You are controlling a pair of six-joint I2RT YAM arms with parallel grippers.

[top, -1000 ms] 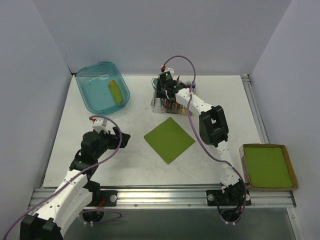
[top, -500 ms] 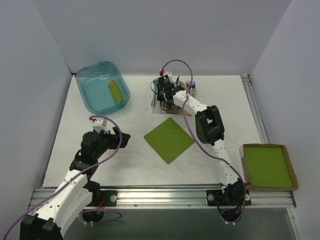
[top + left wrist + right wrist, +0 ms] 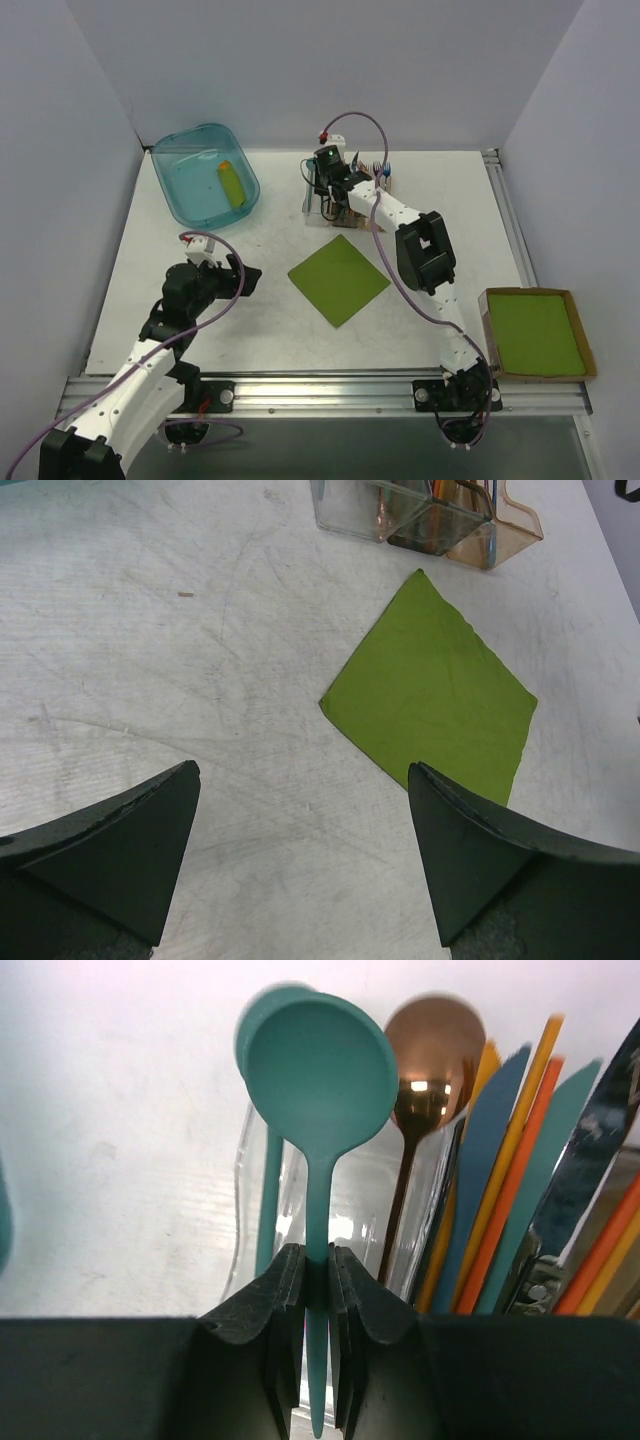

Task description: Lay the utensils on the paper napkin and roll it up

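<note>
Closing on the slim stem of the teal spoon, the right gripper has drawn its fingers together over the past second and now pinches the handle just below the round bowl. The spoon stands upright in the clear caddy at the far side of the table, beside a copper spoon and a bunch of coloured handles. The grip looks set, so the first utensil seems ready to be lifted out, though nothing has reached the wrapper yet. The paper napkin, a thin lime-green square, lies flat and bare at mid-table, turned like a diamond, its far corner just short of the caddy and its surface faintly creased. The left gripper hovers near it with fingers spread wide, holding nothing.
</note>
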